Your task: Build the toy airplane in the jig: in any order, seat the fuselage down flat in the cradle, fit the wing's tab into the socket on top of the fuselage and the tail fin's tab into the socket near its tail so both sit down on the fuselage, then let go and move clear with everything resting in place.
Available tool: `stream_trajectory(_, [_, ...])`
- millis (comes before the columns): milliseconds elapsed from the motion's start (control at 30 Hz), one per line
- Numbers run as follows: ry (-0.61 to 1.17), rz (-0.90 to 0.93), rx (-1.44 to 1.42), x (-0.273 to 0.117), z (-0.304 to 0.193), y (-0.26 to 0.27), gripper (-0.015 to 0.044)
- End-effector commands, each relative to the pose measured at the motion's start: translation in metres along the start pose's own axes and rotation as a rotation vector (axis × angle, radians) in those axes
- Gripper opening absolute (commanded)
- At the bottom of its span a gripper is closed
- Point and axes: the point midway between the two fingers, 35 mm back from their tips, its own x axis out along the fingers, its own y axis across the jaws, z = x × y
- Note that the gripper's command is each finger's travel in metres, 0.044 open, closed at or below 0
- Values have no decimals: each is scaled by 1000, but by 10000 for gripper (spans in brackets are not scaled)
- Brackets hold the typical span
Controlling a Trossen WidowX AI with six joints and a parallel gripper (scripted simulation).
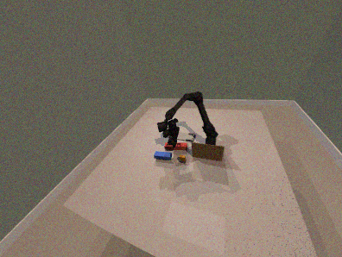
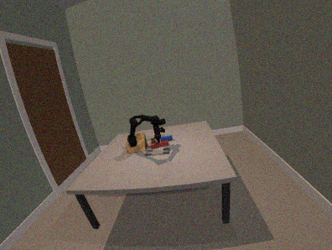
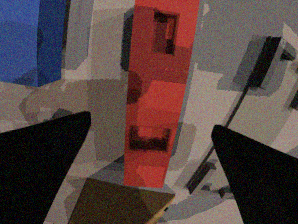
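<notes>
Pale worktop [image 1: 194, 194] [image 2: 168, 174], green-grey walls, one brown door [image 2: 46, 101]. One arm [image 1: 204, 113] [image 2: 132, 126]; one claw [image 1: 172, 146] [image 2: 158, 139] [image 3: 153, 124], spread wide, nothing gripped, above one red fuselage [image 1: 181, 147] [image 2: 161, 144] [image 3: 157, 107] with two sockets. One blue block [image 1: 162, 155] [image 2: 167, 138] [image 3: 20, 40] beside fuselage. One small orange piece [image 1: 182, 159] near both. One upright brown board [image 1: 207, 151] [image 2: 141, 143].

The fuselage [image 1: 181, 147] [image 2: 159, 144] [image 3: 159, 107] is of red colour. In the upper left of the wrist frame, the block [image 1: 162, 155] [image 2: 167, 138] [image 3: 19, 40] is plain blue. The gripper [image 1: 172, 147] [image 2: 158, 141] [image 3: 153, 124] is black.
</notes>
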Motion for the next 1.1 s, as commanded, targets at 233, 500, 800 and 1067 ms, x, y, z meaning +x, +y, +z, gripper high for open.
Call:
stream_trajectory(233, [0, -4, -8, 17, 0, 0, 440])
stream_trajectory(500, [0, -4, -8, 30, 0, 0, 440])
stream_trajectory(800, [0, -6, -8, 44, 0, 0, 440])
stream_trajectory(1067, [1, -7, -8, 51, -1, -1, 387])
